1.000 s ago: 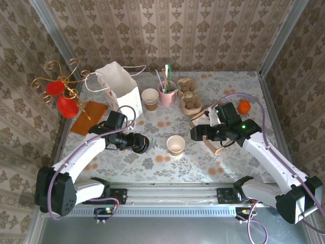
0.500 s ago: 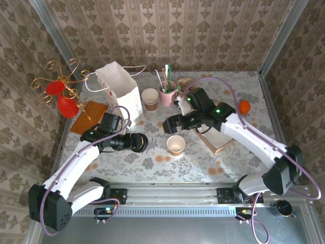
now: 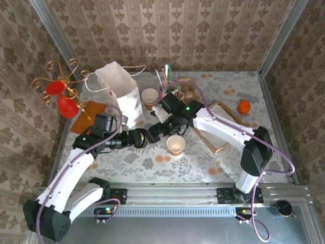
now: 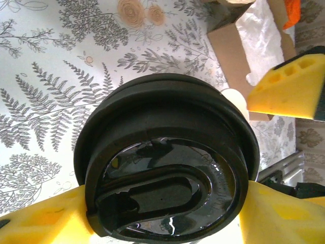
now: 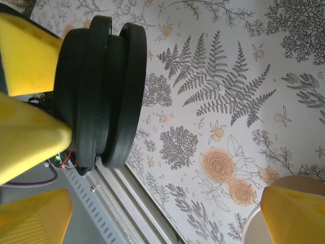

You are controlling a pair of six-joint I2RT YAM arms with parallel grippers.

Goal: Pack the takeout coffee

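Left gripper (image 3: 136, 139): jaws clamped on black lid (image 4: 167, 168), lid held on edge. Right gripper (image 3: 156, 131): jaws apart, just beside lid. Lidless beige cup (image 3: 175, 145) upright on worktop (image 3: 228, 152), near.

Floral-print table (image 3: 127, 162) with clutter beside and beyond both claws.
Lidless beige cup (image 3: 176, 145) stands upright just to the near right of the right claw (image 3: 156, 131). Stack of beige cups (image 3: 150, 98) stands beyond that claw. White paper bag (image 3: 123, 91) is upright beyond the left claw (image 3: 138, 138), just left of the stack. Flat brown pad (image 3: 89, 117) lies well left of the left claw, with a red-and-gold ornament (image 3: 61, 96) beside it, farther out. Open cardboard tray (image 3: 218, 148) lies right of the right claw, partly under the arm. Brown round pieces (image 3: 189, 92) sit beyond and right of that claw. Small orange thing (image 3: 244, 107) sits well to the right, maybe a fruit, too small to tell.
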